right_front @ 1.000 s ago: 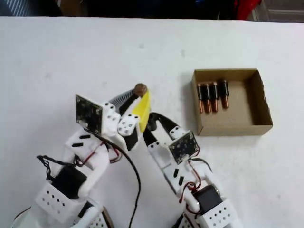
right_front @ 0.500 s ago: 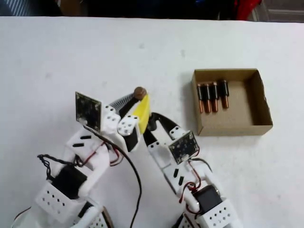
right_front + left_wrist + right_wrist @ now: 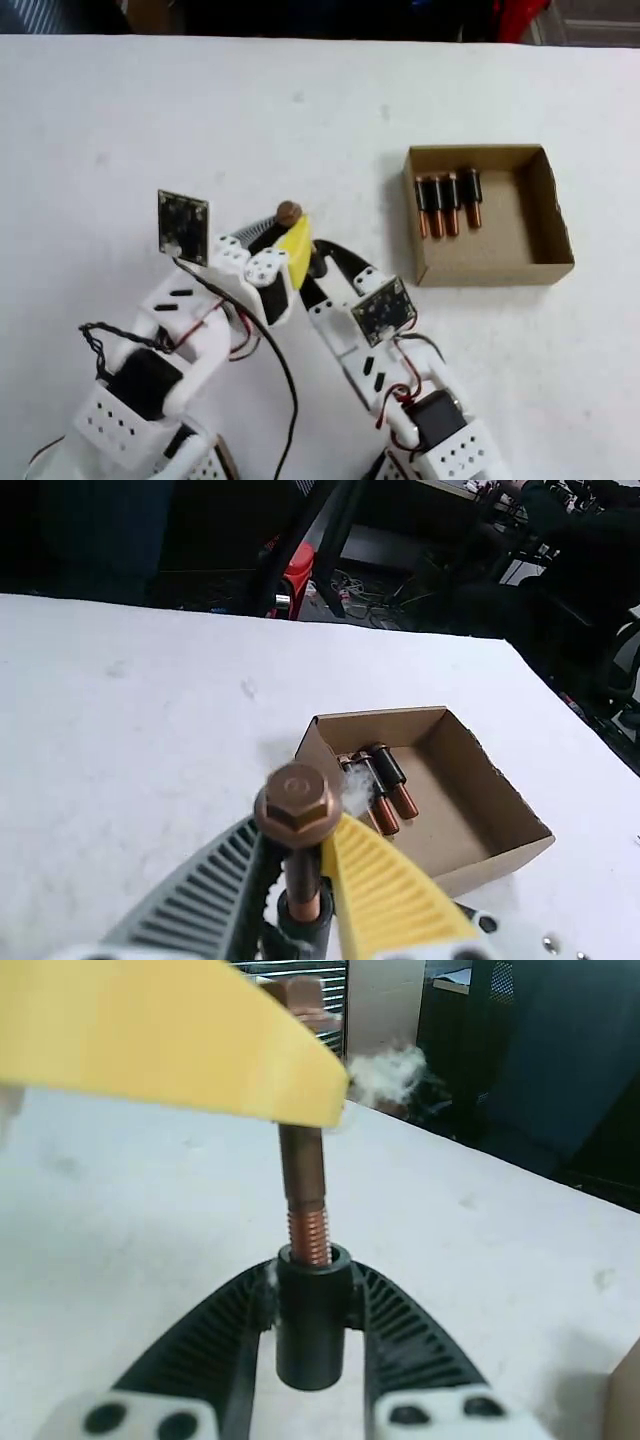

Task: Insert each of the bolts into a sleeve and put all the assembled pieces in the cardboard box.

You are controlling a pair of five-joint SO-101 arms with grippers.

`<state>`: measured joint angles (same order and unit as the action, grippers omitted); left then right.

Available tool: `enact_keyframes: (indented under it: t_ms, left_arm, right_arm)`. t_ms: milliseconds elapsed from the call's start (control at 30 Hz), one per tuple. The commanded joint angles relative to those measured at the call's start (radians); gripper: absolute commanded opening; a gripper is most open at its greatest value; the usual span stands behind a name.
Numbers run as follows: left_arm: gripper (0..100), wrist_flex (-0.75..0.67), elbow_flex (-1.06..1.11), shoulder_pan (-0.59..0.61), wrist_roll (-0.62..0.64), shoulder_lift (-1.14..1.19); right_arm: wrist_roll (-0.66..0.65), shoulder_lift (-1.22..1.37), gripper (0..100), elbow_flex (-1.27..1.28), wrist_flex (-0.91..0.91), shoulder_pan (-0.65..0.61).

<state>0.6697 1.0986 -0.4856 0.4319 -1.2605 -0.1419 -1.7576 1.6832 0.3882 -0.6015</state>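
Looking across the white desk [image 3: 200, 110], I see my left gripper [image 3: 300, 842] clamped on a copper bolt [image 3: 298, 802], head up. Its threaded tip sits in the mouth of the black sleeve [image 3: 311, 1325], which my right gripper [image 3: 311, 1285] pinches tight. Four assembled pieces [image 3: 448, 203] lie side by side in the cardboard box [image 3: 490, 270], to the right of both arms. Beyond the desk the room is dim, with dark furniture and something red [image 3: 297, 568].
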Motion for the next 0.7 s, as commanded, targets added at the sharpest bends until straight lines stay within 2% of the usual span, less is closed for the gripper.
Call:
enact_keyframes:
  t_ms: [0, 167, 667]
  left_arm:
    - [2, 0.038, 0.032, -0.012, 0.017, -0.025]
    - [2, 0.037, 0.11, -0.012, 0.017, -0.027]
    - [4, -0.011, 0.112, -0.002, 0.014, -0.027]
  right_arm:
    - [0.003, -0.012, 1.7, 0.008, -0.005, 0.004]
    - [0.003, -0.012, 1.7, 0.008, -0.002, 0.004]
    - [0.003, -0.012, 1.7, 0.008, 0.002, 0.007]
